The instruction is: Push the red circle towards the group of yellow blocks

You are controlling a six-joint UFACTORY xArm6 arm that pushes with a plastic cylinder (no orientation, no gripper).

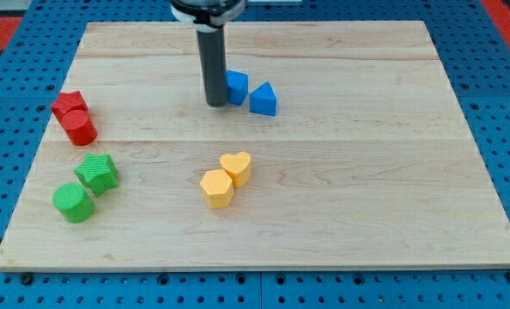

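Red circle (pixel 81 128) beside red star (pixel 67 105), yellow heart (pixel 236 167), my tip (pixel 215 104) touching blue cube (pixel 237 87), holding nothing.

The board (pixel 341 172) is pale wood, smooth, with a faint grain running along its planks and a soft sheen. Under it lies a blue perforated sheet (pixel 6 112), looking like painted metal or plastic. The rod (pixel 214 64) is dark and matt, down to my tip (pixel 215 104). The red circle (pixel 81 127), yellow heart (pixel 236 167) and green blocks (pixel 96 173) look like matt plastic with slightly rough faces
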